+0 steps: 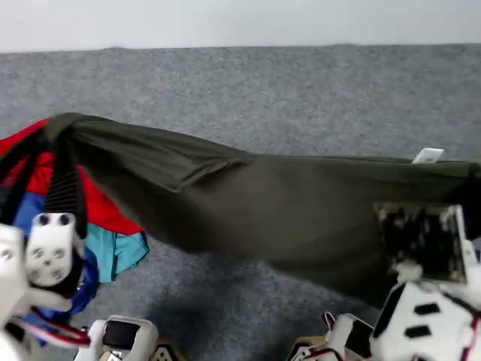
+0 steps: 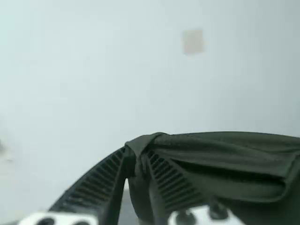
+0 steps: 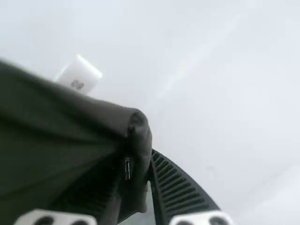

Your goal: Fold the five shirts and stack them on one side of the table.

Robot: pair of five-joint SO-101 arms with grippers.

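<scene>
A dark olive shirt [image 1: 278,207] hangs stretched in the air between both arms, above the grey table. My left gripper [image 1: 58,128] is shut on its left end, where the cloth bunches up between the fingers [image 2: 138,161]. My right gripper [image 1: 472,174] is shut on the right end, near a white label [image 1: 428,156]; the pinched fold [image 3: 136,136] and the label [image 3: 78,75] show close up in the right wrist view. A pile of red [image 1: 98,203], blue and teal [image 1: 124,252] shirts lies on the table at the left, under the left arm.
The grey carpet-like table top [image 1: 285,98] stretches bare behind the hanging shirt up to a pale wall. Both arm bases [image 1: 120,338] stand at the near edge.
</scene>
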